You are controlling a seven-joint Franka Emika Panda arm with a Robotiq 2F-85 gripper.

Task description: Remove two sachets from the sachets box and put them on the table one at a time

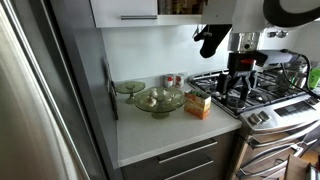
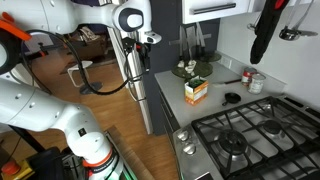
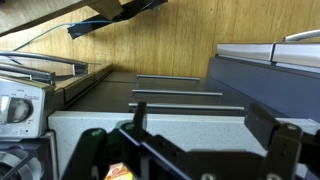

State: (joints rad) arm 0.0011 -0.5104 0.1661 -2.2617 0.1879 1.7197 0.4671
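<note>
The yellow-orange sachets box stands on the white table, beside the stove; it also shows in an exterior view as the box. Only an orange corner of the box appears in the wrist view, low and left of my fingers. Green contents are visible at the box's open top. My gripper hangs well above counter height, apart from the box, and appears as the gripper in an exterior view. In the wrist view the gripper is open, with only bare table between its fingers.
Green glass bowls sit on the counter behind the box. The steel gas stove borders the counter; its knob shows in the wrist view. A dark oven mitt hangs by the wall. Drawer handles line the counter's front.
</note>
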